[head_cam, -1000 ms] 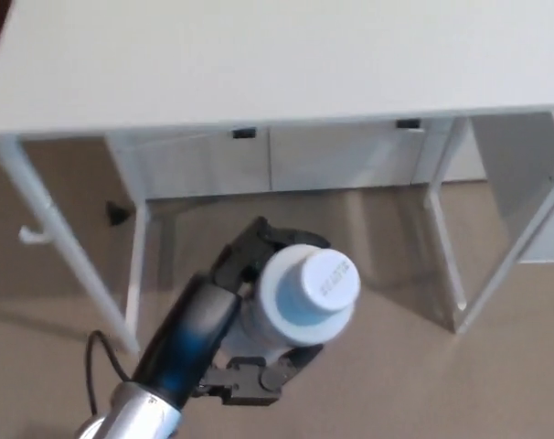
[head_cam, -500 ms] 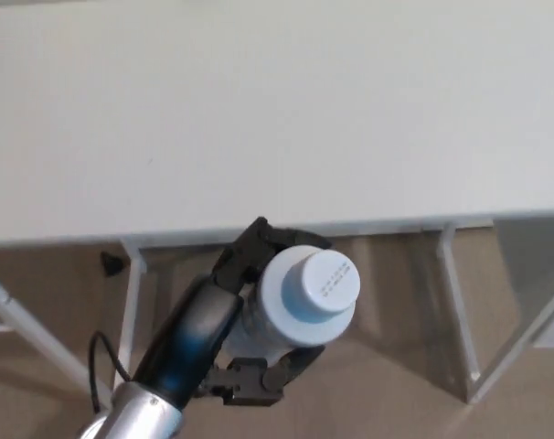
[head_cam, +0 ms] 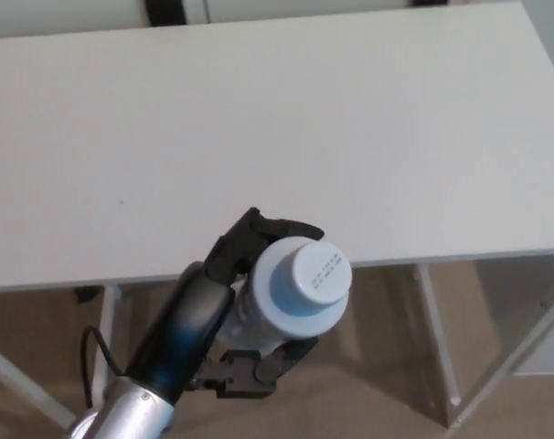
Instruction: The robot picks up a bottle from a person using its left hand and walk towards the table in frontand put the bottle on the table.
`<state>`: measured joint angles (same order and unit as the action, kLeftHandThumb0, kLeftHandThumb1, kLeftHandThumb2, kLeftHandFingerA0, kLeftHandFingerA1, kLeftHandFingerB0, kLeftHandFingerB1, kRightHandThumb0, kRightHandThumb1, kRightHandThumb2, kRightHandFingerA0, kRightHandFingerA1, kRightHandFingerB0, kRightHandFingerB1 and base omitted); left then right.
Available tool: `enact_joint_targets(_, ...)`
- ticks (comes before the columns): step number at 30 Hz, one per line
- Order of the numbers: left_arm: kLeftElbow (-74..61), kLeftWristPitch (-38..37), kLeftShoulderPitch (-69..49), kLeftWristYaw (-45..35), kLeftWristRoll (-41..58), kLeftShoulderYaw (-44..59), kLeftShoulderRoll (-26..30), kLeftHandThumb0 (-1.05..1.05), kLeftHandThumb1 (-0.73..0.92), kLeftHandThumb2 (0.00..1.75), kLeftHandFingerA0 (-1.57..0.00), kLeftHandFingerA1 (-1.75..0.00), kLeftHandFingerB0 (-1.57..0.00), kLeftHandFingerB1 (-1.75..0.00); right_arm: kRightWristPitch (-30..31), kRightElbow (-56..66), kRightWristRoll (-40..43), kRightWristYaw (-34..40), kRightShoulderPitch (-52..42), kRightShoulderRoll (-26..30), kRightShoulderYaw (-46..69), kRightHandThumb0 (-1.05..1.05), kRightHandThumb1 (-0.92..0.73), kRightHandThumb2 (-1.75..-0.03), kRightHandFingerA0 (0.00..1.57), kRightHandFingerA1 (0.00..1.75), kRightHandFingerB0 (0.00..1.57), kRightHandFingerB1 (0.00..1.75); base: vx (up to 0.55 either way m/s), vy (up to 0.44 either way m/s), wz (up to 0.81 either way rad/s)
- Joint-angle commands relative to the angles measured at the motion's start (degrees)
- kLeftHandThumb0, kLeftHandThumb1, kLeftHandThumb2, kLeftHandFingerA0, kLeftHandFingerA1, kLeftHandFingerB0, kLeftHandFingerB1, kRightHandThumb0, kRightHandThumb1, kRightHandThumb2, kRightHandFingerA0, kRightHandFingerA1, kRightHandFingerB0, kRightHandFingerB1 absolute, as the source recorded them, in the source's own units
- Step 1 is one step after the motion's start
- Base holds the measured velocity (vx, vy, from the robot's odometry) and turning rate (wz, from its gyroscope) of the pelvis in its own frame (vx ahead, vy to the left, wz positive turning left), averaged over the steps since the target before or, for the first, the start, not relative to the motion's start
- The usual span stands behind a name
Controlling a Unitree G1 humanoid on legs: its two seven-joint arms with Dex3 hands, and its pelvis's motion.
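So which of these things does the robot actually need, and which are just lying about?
Needed: bottle, left hand gripping it, white table.
Lying about: black cable beside the arm, brown floor.

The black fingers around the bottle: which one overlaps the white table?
The finger curled round the far side of the bottle, at the table edge. The other fingers of the left hand, on the near side, show against the brown floor.

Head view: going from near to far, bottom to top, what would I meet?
Silver forearm → left hand shut on the bottle → white table → pale strip beyond its far edge.
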<state>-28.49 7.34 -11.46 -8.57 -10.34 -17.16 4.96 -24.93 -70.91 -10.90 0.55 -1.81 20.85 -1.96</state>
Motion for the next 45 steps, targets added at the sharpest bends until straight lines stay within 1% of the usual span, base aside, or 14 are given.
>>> enact_joint_targets(1,-1.3,-1.2,-0.1,0.0,1.5,1.5,0.2,-0.03,0.74,0.78,-1.06,-1.39,-0.84,-1.02,0.7,-0.4,-0.3,-0.1,-0.4,0.1,-0.2,-0.35,-0.56,-0.57,0.73,0.42,0.65,0.41,-0.09,0.087,0.13)
enact_joint_targets(3,-0.9,-1.8,0.0,-0.1,1.6,1.7,0.2,-0.02,0.74,0.79,-1.06,-1.39,-0.84,-1.02,1.1,-0.4,-0.7,0.2,-0.4,0.2,-0.6,-0.36,-0.56,-0.56,0.73,0.42,0.65,0.41,0.08,0.071,0.07)
enact_joint_targets(4,-0.4,-2.4,0.1,0.0,1.5,1.9,0.3,-0.02,0.74,0.8,-1.05,-1.38,-0.84,-1.03,1.8,-0.5,-0.8,0.2,-0.3,0.1,-0.7,-0.37,-0.47,-0.82,0.69,0.6,0.54,0.53,0.0,0.0,0.0)
enact_joint_targets(12,0.5,-0.3,2.9,-0.3,2.4,3.0,-0.6,-0.04,0.76,0.76,-1.09,-1.43,-0.83,-1.02,2.9,-0.6,-0.7,0.0,1.7,0.0,-1.1,-0.36,-0.47,-0.82,0.69,0.6,0.54,0.53,0.0,0.0,0.0)
enact_joint_targets(13,0.3,-0.1,3.2,-0.5,2.5,3.3,-0.4,-0.06,0.77,0.75,-1.09,-1.44,-0.83,-1.02,2.9,-0.7,-0.7,-0.1,1.7,-0.1,-1.1,-0.38,-0.56,-0.57,0.72,0.42,0.65,0.41,0.0,0.0,0.0)
enact_joint_targets(15,0.6,-0.1,4.2,-0.9,4.1,4.2,-0.6,-0.03,0.76,0.79,-1.1,-1.42,-0.82,-1.04,3.0,-0.7,-0.9,0.4,1.3,-0.1,-1.4,-0.36,-0.56,-0.57,0.72,0.42,0.66,0.41,0.0,0.0,0.0)
enact_joint_targets(22,1.9,2.0,9.5,-1.4,5.4,6.3,-1.2,-0.11,0.79,0.72,-1.13,-1.41,-0.83,-1.02,2.8,-1.1,-0.4,-0.1,2.1,-0.2,-1.1,-0.37,-0.48,-0.82,0.68,0.6,0.56,0.54,0.0,0.0,0.0)
enact_joint_targets(23,2.2,2.6,10.7,-1.3,5.1,6.5,-1.2,-0.13,0.79,0.72,-1.14,-1.4,-0.83,-0.99,3.1,-0.9,-0.3,-0.3,2.0,-0.3,-1.1,-0.37,-0.56,-0.57,0.71,0.42,0.66,0.41,0.0,0.0,0.0)
enact_joint_targets(27,7.7,6.8,18.9,-1.4,8.8,8.8,-3.9,-0.14,0.82,0.73,-1.09,-1.47,-0.77,-1.05,2.9,-0.8,-0.4,-0.3,1.4,-0.4,-1.2,-0.37,-0.56,-0.56,0.7,0.41,0.64,0.41,0.0,0.0,0.0)
enact_joint_targets(31,16.6,13.4,29.8,0.2,12.6,13.4,-7.9,-0.13,0.84,0.77,-1.07,-1.42,-0.75,-1.04,2.9,-1.1,-0.6,0.2,2.0,-0.3,-1.3,-0.39,-0.56,-0.57,0.71,0.42,0.66,0.41,0.0,0.0,0.0)
enact_joint_targets(32,18.6,14.2,31.6,0.4,13.4,14.4,-8.7,-0.12,0.84,0.77,-1.04,-1.44,-0.75,-1.03,3.1,-1.1,-0.6,0.2,2.1,-0.3,-1.3,-0.39,-0.48,-0.83,0.68,0.6,0.55,0.54,0.0,0.0,0.0)
enact_joint_targets(39,35.7,17.6,43.8,-0.3,17.9,21.3,-11.9,-0.15,0.83,0.7,-0.96,-1.44,-0.77,-0.86,3.7,-1.1,0.0,-0.4,2.4,-0.4,-0.7,-0.36,-0.47,-0.82,0.69,0.6,0.53,0.53,0.0,0.0,0.0)
enact_joint_targets(44,48.1,16.6,51.2,-0.4,19.2,24.6,-12.1,-0.16,0.81,0.65,-1.02,-1.33,-0.81,-0.7,4.1,-1.1,-0.2,-0.2,3.9,-0.3,-0.8,-0.36,-0.46,-0.82,0.72,0.62,0.54,0.54,0.0,0.0,0.0)
enact_joint_targets(45,50.2,16.0,51.7,-0.6,19.4,24.9,-12.3,-0.17,0.8,0.64,-1.06,-0.91,-0.82,-0.68,4.7,-1.0,-0.5,-0.1,4.2,-0.2,-1.0,-0.36,-0.47,-0.82,0.72,0.62,0.55,0.54,0.0,0.0,0.0)
